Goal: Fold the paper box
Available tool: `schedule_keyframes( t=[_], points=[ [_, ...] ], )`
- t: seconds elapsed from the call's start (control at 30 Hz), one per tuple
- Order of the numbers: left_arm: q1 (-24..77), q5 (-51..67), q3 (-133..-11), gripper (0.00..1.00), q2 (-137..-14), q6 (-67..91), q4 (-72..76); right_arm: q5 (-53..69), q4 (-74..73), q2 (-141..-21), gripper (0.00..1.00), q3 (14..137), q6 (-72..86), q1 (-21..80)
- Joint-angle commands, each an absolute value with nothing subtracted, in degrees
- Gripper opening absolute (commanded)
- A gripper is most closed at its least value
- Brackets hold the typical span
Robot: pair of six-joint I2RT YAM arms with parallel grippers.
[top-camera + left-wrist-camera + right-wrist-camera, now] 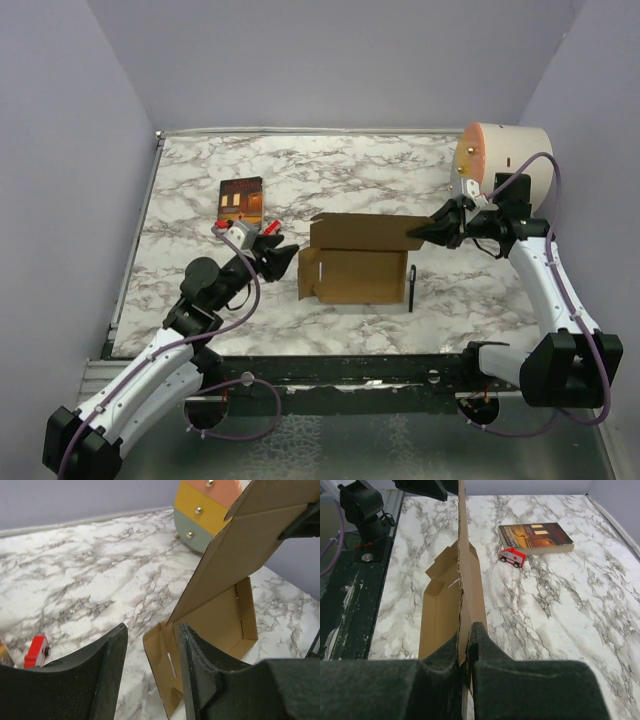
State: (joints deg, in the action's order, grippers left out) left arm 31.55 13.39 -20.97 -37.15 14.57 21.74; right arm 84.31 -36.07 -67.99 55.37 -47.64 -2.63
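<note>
The paper box sits in the middle of the desk, its shallow tray showing bare cardboard inside and its lid panel tilted up. The right end effector is pinched tight on the lid's right edge. The left end effector hovers just beside the box's left end flap, fingers about half open, gripping nothing. A black pen lies just right of the box; a book, a red toy car and a cream cylinder lie farther out
</note>
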Motion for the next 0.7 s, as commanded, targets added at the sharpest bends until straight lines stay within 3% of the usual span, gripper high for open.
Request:
schedule_keyframes(
  t=[0.0,0.27,0.67],
  points=[
    [31.29,6.33,-17.32,0.44,-33.35,24.26,16.06,83.08,-33.75,-68.28,0.01,55.03,-46.11,-2.61],
    [31.29,1.32,-15.64,0.25,-35.96,30.25,12.82,83.05,-33.55,-68.19,0.01,54.6,-46.4,-2.62],
    [31.14,4.66,-13.14,0.26,-50.9,28.92,24.63,83.93,-33.24,-68.66,0.01,54.4,-45.95,-2.61]
  ],
)
